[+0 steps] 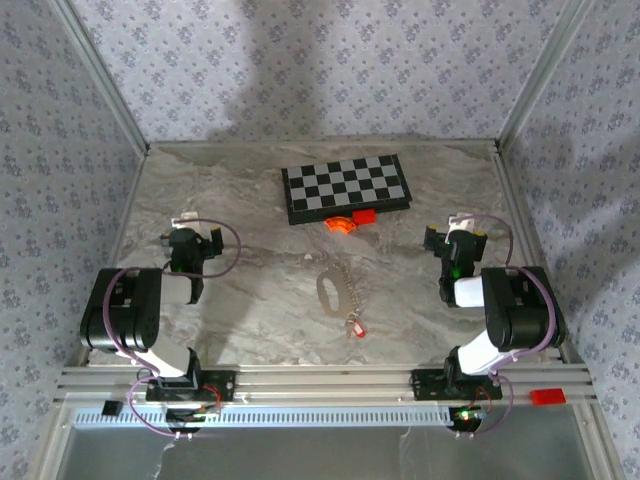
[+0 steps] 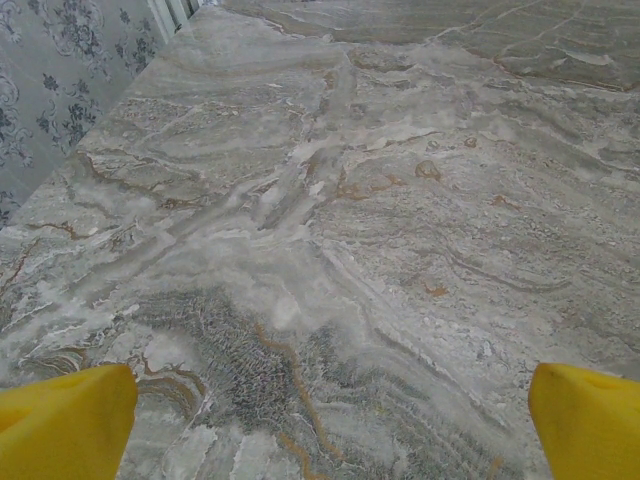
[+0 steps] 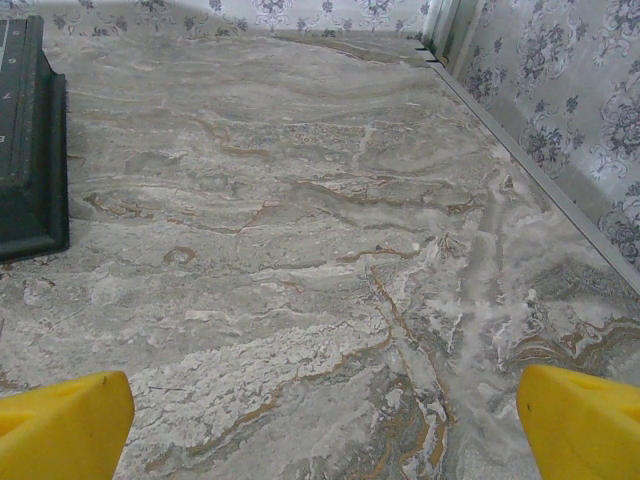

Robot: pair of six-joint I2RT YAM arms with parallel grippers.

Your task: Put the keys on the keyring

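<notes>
Marble table (image 1: 250, 290): chessboard (image 1: 345, 188) beyond keyring (image 1: 328, 290).

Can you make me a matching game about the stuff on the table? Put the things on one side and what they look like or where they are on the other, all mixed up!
Things:
1. chessboard
2. keyring
3. key
4. left gripper

Clues:
A. tiny, with a red head
B. open, yellow fingers wide apart over bare table
C. black and white squares, at the far side of the table
D. pale silvery oval, in the middle of the table

Pairs: 1-C, 2-D, 3-A, 4-B.
</notes>
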